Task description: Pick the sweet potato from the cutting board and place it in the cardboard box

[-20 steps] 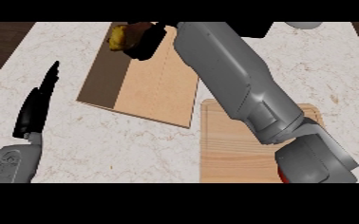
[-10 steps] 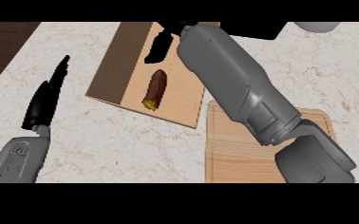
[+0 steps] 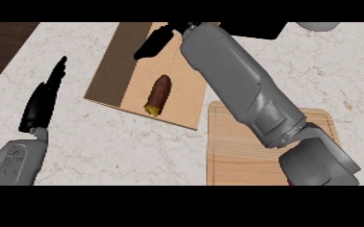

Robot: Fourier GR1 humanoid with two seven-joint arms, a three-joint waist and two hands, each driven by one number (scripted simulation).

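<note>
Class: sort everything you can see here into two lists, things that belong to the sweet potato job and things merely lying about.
Job: brown tapered sweet potato; open tan cardboard box; pale wooden cutting board; black right hand.

Lying about: resting black left hand; grey object at top right.

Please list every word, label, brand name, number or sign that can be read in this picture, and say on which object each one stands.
There are none. No readable text, number or sign shows on the cardboard box, the sweet potato lying inside it, the cutting board, the counter, the left hand or the right hand.
</note>
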